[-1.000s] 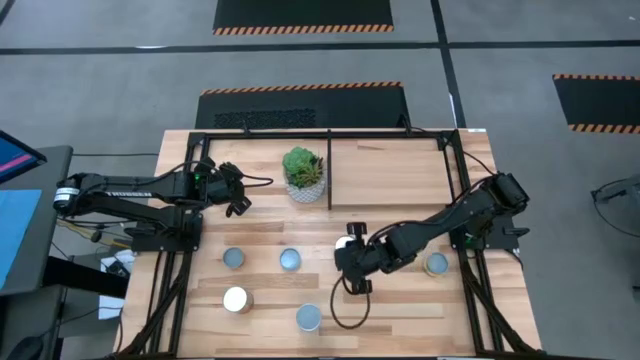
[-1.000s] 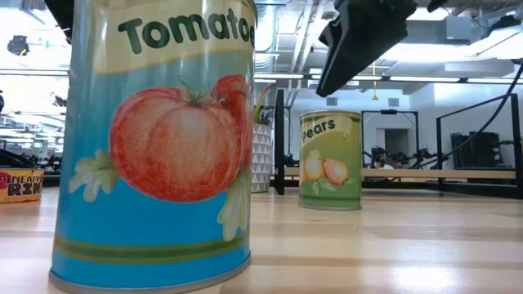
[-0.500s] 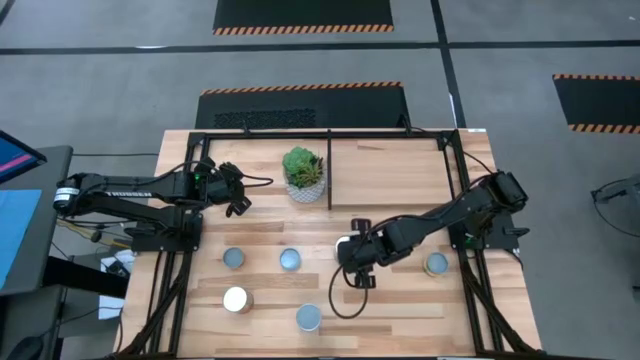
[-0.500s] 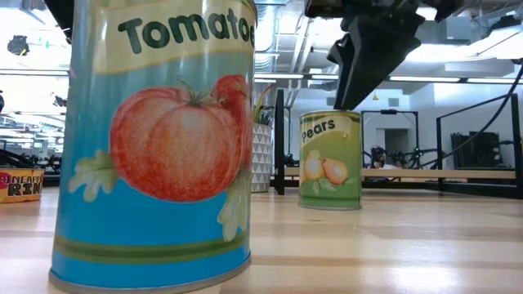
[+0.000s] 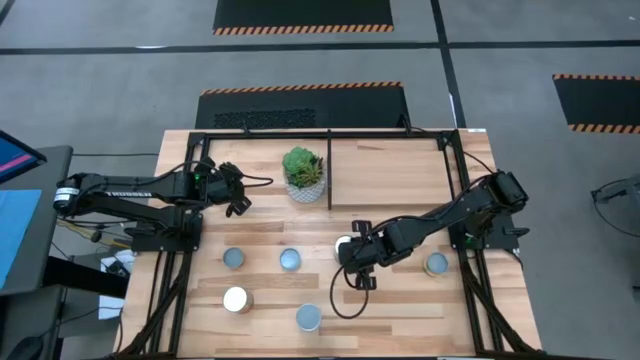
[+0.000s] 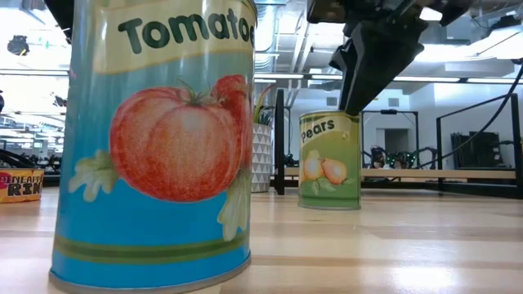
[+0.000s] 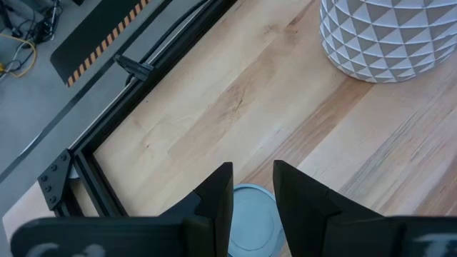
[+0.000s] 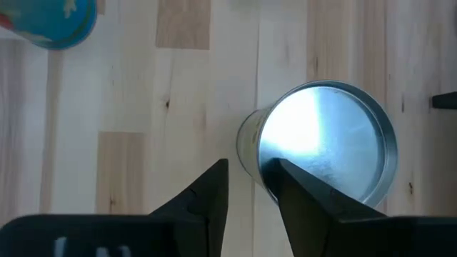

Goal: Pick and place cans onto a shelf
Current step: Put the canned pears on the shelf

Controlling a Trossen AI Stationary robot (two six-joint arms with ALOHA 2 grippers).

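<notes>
Several cans stand on their bases on the wooden table: a green pears can (image 5: 345, 243) (image 6: 330, 160), pale-topped cans (image 5: 234, 259) (image 5: 290, 260) (image 5: 237, 299) (image 5: 436, 265), and a tomato can (image 5: 309, 318) (image 6: 151, 139). My right gripper (image 5: 352, 258) (image 8: 250, 187) hangs over the pears can's near rim, its fingers a narrow gap apart. My left gripper (image 5: 237, 205) (image 7: 252, 187) waits open and empty at the left, above the table. The shelf (image 5: 330, 135) lies at the far side. My right gripper points steeply down at the pears can's top rim (image 8: 251, 146), with one fingertip (image 6: 351, 106) at rim height. I cannot tell whether it touches the can. The can stands upright on the table.
A succulent in a white patterned pot (image 5: 303, 175) (image 7: 385, 36) stands left of the shelf's centre bar (image 5: 330, 165). A pineapple can (image 6: 20, 184) shows at the low view's left. Black frame tubes (image 5: 465, 200) run along both table sides. Bare wood lies right of the bar.
My right gripper has gone toward the table's far edge and down, from the bare wood near the pears can to that can's top rim, and has tipped more upright. The cans have stayed where they were.
</notes>
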